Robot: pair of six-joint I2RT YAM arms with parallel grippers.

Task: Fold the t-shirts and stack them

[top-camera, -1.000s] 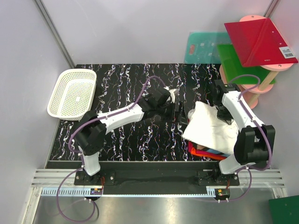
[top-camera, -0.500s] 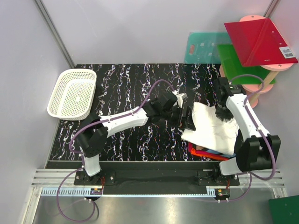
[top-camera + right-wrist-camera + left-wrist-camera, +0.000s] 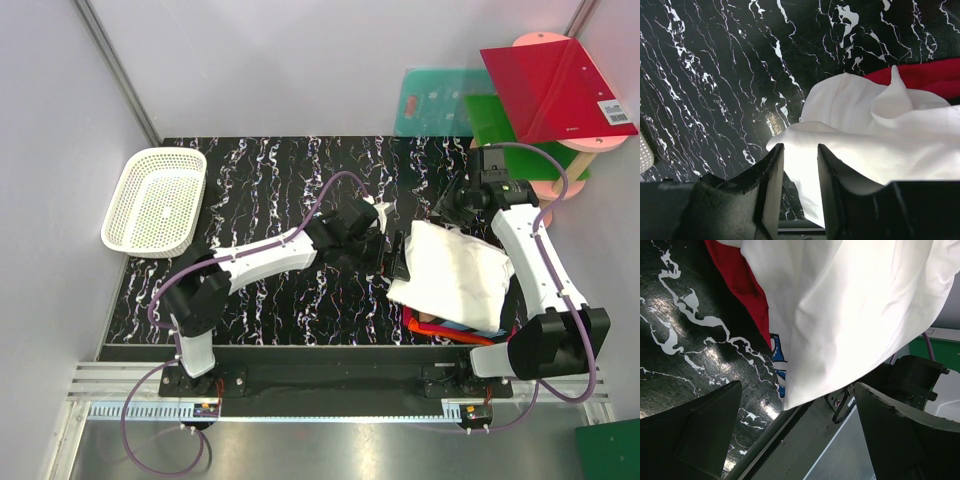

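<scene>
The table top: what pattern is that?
The table top is black with white marble-like veins, clearest in the top external view.

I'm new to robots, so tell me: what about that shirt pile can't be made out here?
Top view: shirts beneath the white t-shirt, which hides all but a multicoloured edge.
Left wrist: the blue print, mostly under white cloth.
Right wrist: the t-shirt's right side, cut off by the frame.

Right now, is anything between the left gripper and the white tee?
Nothing visible. The left gripper, jaws wide open, sits right at the left edge of the white tee, with only table between them. The red tee lies under the white one, not in front of it.
</scene>
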